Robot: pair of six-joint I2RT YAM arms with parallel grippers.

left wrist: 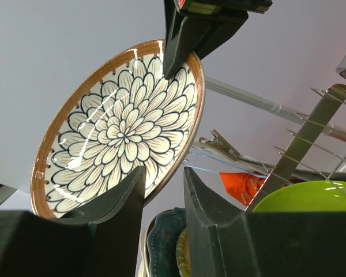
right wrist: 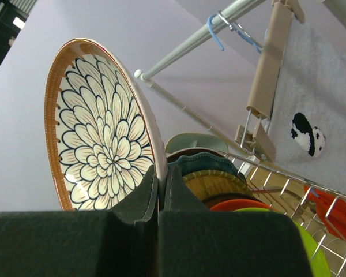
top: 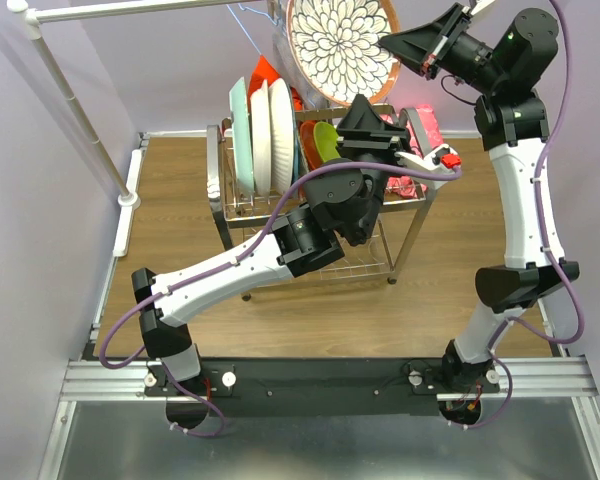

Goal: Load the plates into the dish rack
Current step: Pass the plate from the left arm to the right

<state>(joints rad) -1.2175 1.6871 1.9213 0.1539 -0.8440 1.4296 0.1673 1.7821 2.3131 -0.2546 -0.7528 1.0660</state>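
The floral plate (top: pixel 342 45) hangs at twelve o'clock above the rack (top: pixel 365 262), not yet slotted. The right gripper (top: pixel 388 42) pinches its three o'clock rim, carrying it. The left gripper (left wrist: pixel 164 179) waits at six o'clock with its fingers apart, apparently unclamped so the right arm can lower the plate.

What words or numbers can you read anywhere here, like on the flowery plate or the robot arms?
No words or numbers can be read anywhere.
Coloured sticker on the right gripper: cut off by the picture edge, too small to read.
Floral plate: only a petal pattern, no writing.
Panda patch on the towel: a picture, no words.
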